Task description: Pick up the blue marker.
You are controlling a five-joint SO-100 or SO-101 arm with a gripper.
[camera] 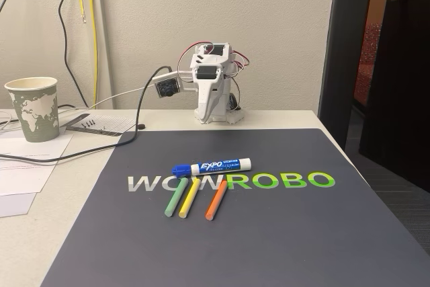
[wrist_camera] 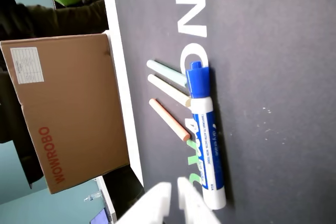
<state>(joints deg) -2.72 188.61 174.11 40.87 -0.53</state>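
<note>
The blue marker (camera: 211,166) is found lying flat on the dark mat (camera: 269,233), across the white and green lettering, with its dark blue cap pointing left in the fixed view. Three thin sticks are laid just below it in that view: a green stick (camera: 175,198), a yellow stick (camera: 189,198) and an orange stick (camera: 216,199), their upper ends close to or touching the marker's barrel. The arm (camera: 208,85) is seen folded at the far edge of the mat, well apart from the marker. In the wrist view the marker (wrist_camera: 205,135) is shown lengthwise, cap uppermost, with the gripper (wrist_camera: 173,195) entering from the bottom edge; its two white fingertips (wrist_camera: 160,195) stand a narrow gap apart, nothing is held between them, and they lie just beside the marker's uncapped end. A cardboard box (wrist_camera: 68,108) is noted beyond the mat's edge in the wrist view. A paper cup (camera: 32,107) stands on the table at left in the fixed view.
</note>
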